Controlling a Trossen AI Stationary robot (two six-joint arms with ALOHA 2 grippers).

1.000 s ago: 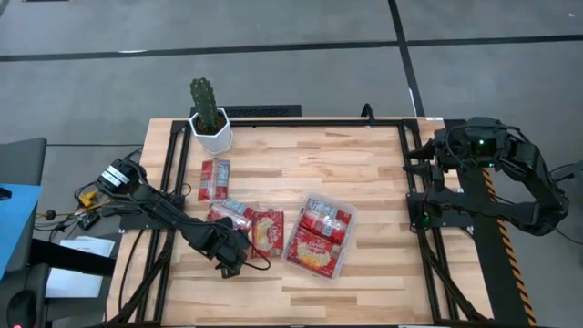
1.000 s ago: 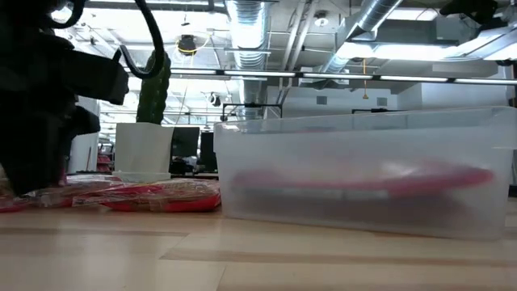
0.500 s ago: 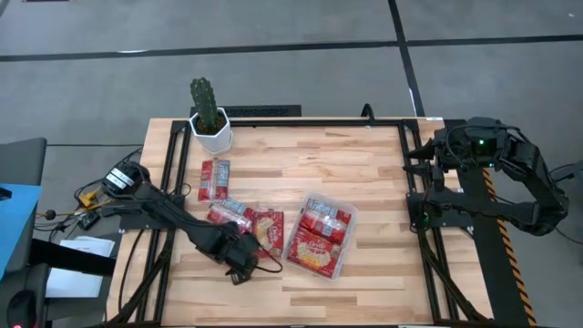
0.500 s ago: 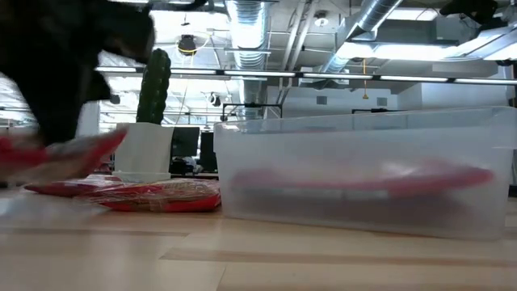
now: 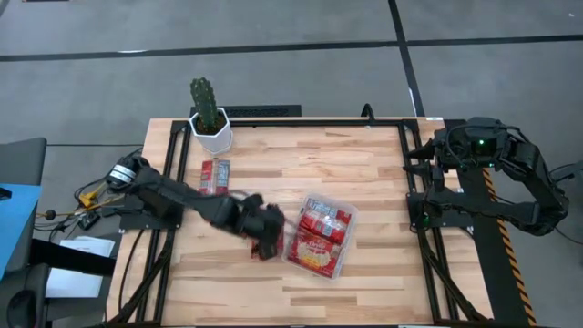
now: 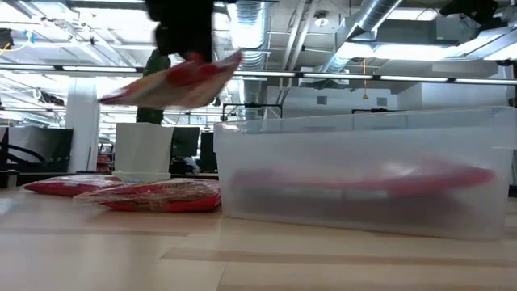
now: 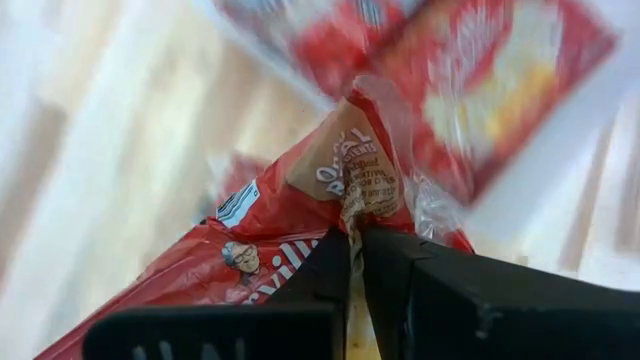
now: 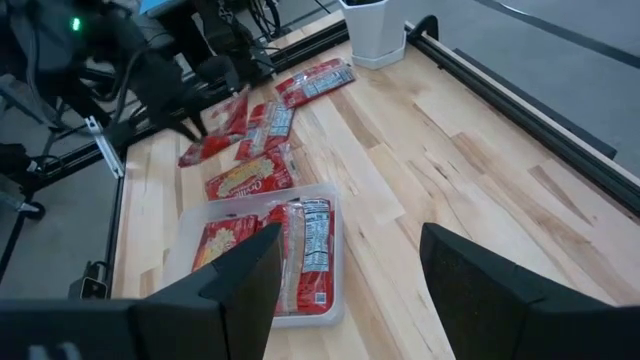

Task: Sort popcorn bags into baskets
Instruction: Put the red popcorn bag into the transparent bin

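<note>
Spanning frame: light wood-plank table [image 5: 364, 173]; grey floor [image 5: 291, 73]; ceiling ducts [image 6: 363, 24].

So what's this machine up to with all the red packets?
It is sorting popcorn bags into a clear bin. The left pincer is shut on one bag, lifted off the table beside the bin, which already holds a few. Other bags lie on the wood near a cactus pot. The right pincer waits open at the table's edge.

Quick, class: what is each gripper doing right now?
Left gripper: shut on a popcorn bag, lifted beside the clear bin.
Right gripper: open, empty, waiting at the table's right edge.
</note>
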